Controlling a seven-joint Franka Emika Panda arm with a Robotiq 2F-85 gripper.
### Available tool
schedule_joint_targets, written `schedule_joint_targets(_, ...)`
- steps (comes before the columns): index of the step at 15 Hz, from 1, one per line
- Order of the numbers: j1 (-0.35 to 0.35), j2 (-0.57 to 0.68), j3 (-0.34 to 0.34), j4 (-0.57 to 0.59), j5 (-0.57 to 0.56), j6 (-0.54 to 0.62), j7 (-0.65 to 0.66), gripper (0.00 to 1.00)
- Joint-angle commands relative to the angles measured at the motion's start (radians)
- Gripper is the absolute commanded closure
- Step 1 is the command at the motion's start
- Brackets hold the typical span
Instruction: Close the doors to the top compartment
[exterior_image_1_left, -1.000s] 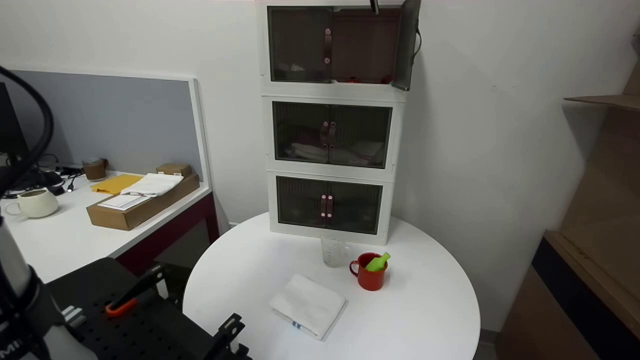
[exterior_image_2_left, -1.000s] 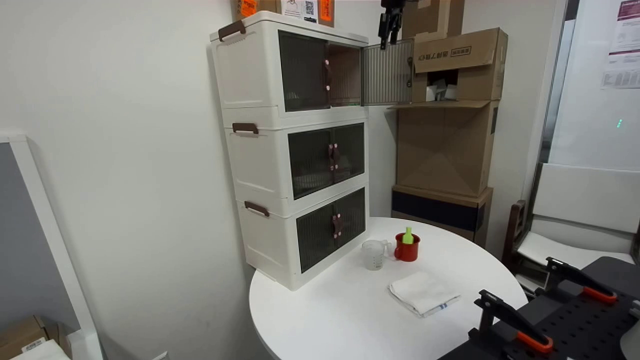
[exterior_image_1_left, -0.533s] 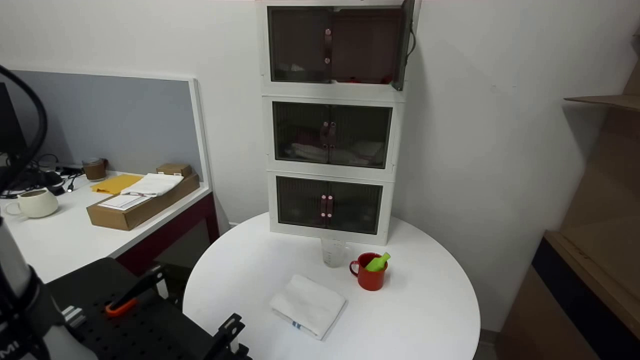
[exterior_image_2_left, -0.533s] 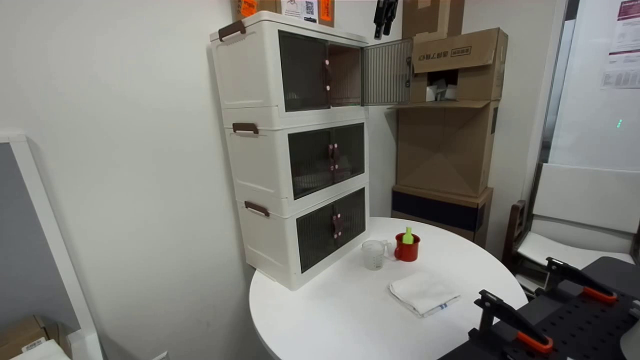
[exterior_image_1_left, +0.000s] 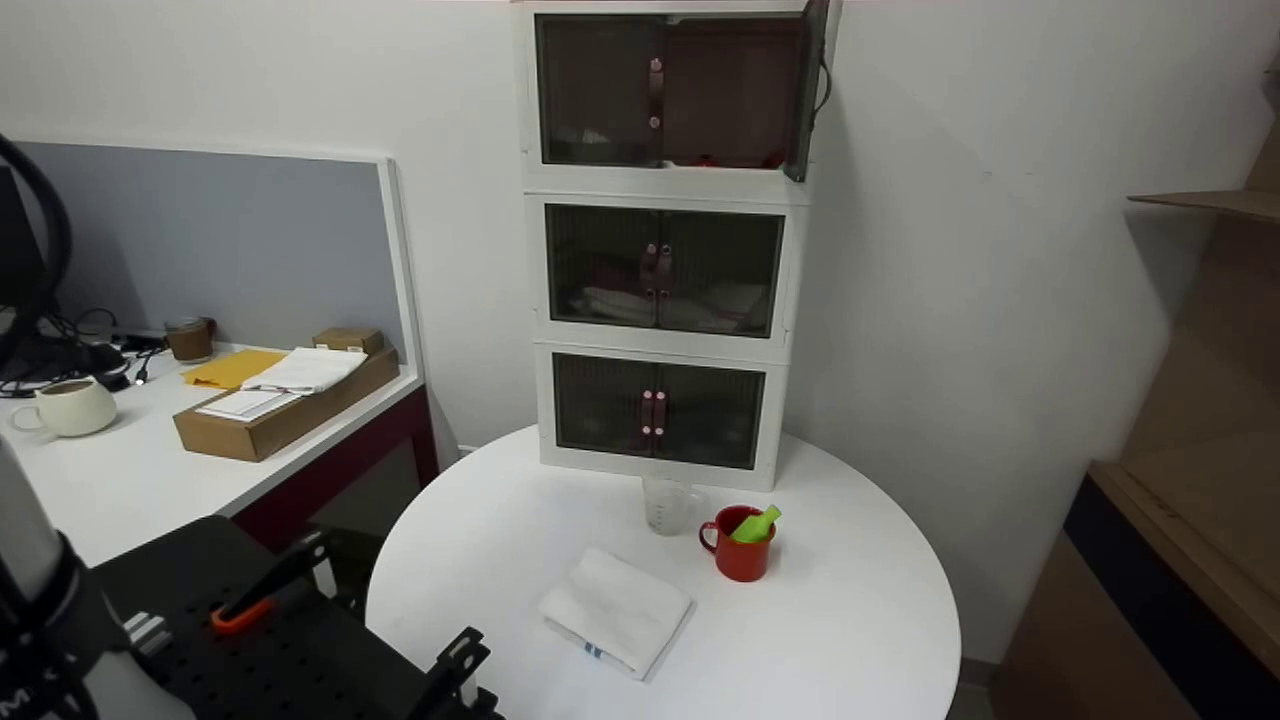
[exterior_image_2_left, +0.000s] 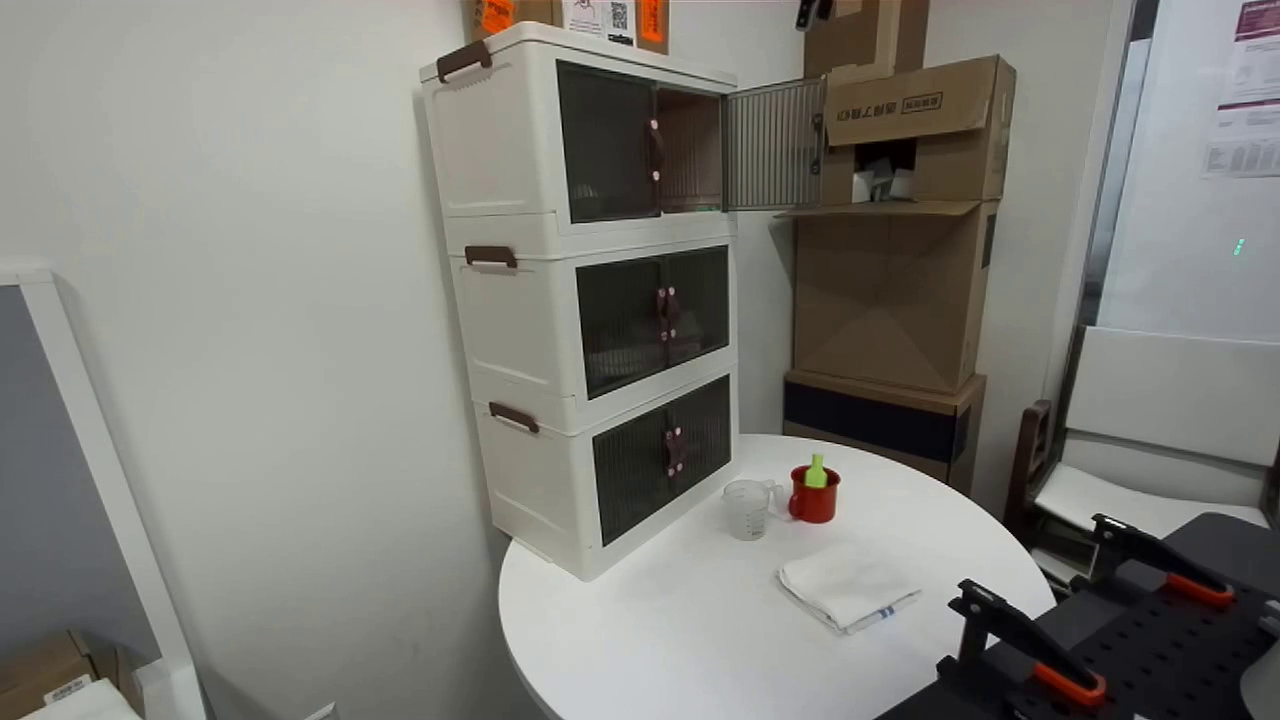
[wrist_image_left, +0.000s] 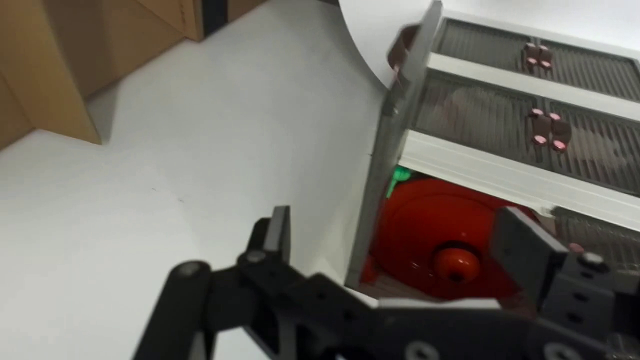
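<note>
While the gripper (wrist_image_left: 402, 235), fingers spread and holding nothing, spans the bottom of the wrist view, one door (wrist_image_left: 387, 145) juts open right of centre. In an exterior view, upper centre, its closed mate (exterior_image_1_left: 600, 90) covers half the top compartment (exterior_image_1_left: 735, 85); the open one apparently remains. There the cabinet (exterior_image_1_left: 662, 184) is cropped on top, the gripper unseen.

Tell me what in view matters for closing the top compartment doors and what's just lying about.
For the job: top compartment, its open door, its shut door, hand.
Lying about: red mug, green utensil, measuring cup, folded cloth, cream mug.
</note>
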Motion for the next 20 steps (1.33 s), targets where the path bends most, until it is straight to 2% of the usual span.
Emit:
schedule_joint_targets(1,-0.031,-0.035,-0.039,-0.024,-0.086,0.007,-0.025,0.0)
schedule_joint_targets(5,-0.045,0.011,-0.066,-0.015,-0.174,0.022,0.036,0.0)
schedule_joint_targets(13,-0.001,0.172,-0.071,0.019,-0.318,0.047,0.218,0.0)
schedule_joint_targets(17,0.025,0.217,-0.066,0.035,-0.346,0.032,0.265,0.0)
schedule_joint_targets(20,0.034,0.217,-0.053,0.032,-0.334,0.019,0.248,0.0)
